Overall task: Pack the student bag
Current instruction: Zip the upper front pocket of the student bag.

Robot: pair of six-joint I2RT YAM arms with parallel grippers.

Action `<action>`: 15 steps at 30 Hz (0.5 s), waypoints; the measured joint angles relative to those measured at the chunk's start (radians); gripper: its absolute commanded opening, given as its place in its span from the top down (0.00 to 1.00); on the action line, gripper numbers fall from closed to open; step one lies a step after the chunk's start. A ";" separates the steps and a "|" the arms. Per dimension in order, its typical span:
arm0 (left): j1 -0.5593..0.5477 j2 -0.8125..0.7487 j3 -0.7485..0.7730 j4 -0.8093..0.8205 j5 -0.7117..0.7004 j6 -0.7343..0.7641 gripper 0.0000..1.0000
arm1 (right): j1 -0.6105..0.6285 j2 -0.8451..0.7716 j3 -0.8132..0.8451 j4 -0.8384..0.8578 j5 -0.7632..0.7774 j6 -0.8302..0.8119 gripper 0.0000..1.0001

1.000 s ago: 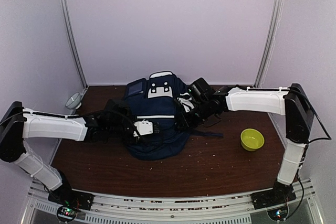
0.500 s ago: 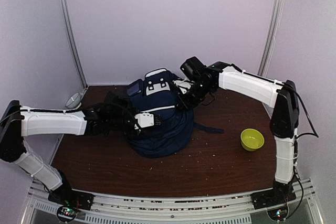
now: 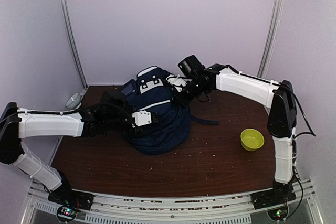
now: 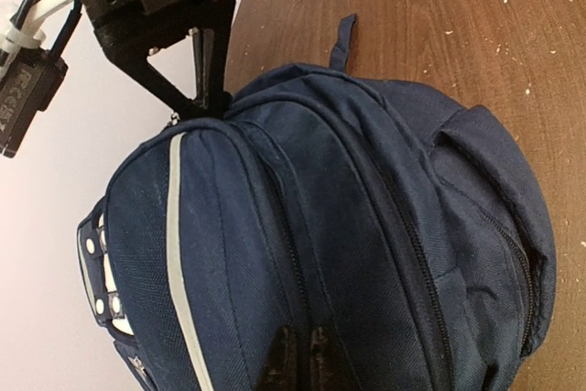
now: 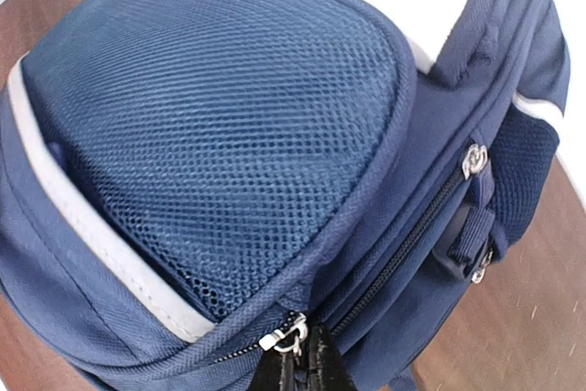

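1. Pale purple walls [image 3: 157, 24] stand around a brown table [image 3: 220, 171] that has tiny crumbs [image 3: 207, 153] on it.
2. We see the student bag [image 3: 157, 124] in the middle of the top view, a little left of center. It is big and dark blue, with white stripes and a white patch near its top.
3. It sits on the table, puffed up, with its top end pointing toward the back wall.
4. We see the left gripper [image 3: 143, 119] come in from the left side of the frame and touch the front of the bag.
5. In the left wrist view, its two fingers [image 4: 282, 363] are pressed together at the bottom edge, tips against the blue cloth. We cannot tell if any cloth is caught between them.
6. We see the right gripper [image 3: 182, 94] reach in from the upper right to the bag's top right edge.
7. In its own view, its fingers are squeezed together at the bottom middle. They pinch the bag right by the small silver zip pull [image 5: 286, 336].
8. We spot a green bowl [image 3: 252, 139] on the right side of the table, well apart from the bag.
9. We also see a small pale bowl [image 3: 74, 100] at the far left, near the wall.
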 measured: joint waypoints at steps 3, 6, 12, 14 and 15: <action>0.001 -0.015 -0.009 -0.016 -0.005 0.000 1.00 | 0.000 -0.036 -0.092 0.102 -0.035 -0.108 1.00; -0.002 -0.029 -0.015 -0.034 -0.002 0.001 1.00 | 0.012 -0.076 -0.163 0.142 -0.025 -0.254 1.00; -0.014 -0.056 -0.028 -0.069 0.031 0.007 1.00 | 0.039 -0.152 -0.265 0.125 0.011 -0.324 1.00; -0.019 -0.074 -0.047 -0.061 0.050 0.003 0.79 | 0.048 -0.179 -0.303 0.106 0.005 -0.305 1.00; -0.022 -0.086 -0.063 -0.049 0.056 -0.002 0.61 | 0.054 -0.195 -0.326 0.101 0.002 -0.291 1.00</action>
